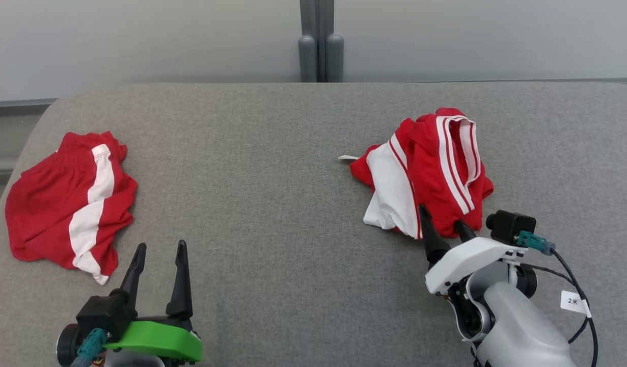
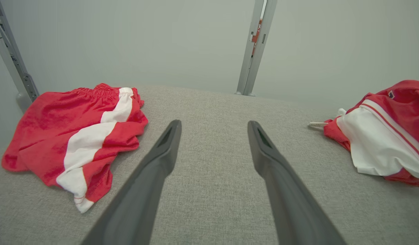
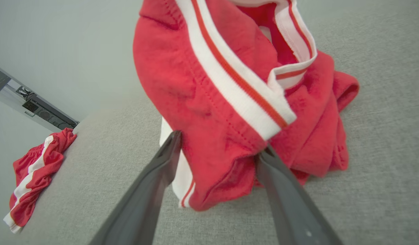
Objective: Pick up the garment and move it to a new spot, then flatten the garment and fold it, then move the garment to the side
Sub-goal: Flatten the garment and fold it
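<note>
Your right tool (image 1: 440,216) sits closest, fingers spread apart and straddling the near edge of the garment (image 1: 435,168). In the right wrist view a red fold bulges between the two fingers, with the tips right against the cloth and nothing clamped. You've got a crumpled heap on the right half of the grey table (image 1: 272,214): bright red fabric, a plain white panel (image 1: 389,188) on its left side, and a white-and-red striped band (image 1: 453,163) looping over the top. That band gives you the clearest line, running near to far and leaning slightly right toward you. The heap is too bunched to show a firm long axis. A small white tag (image 1: 348,157) pokes out leftward. Your left tool (image 1: 161,244) hangs with its fingers apart over bare table, near the red-and-white shorts (image 1: 63,204) on the far left.
</note>
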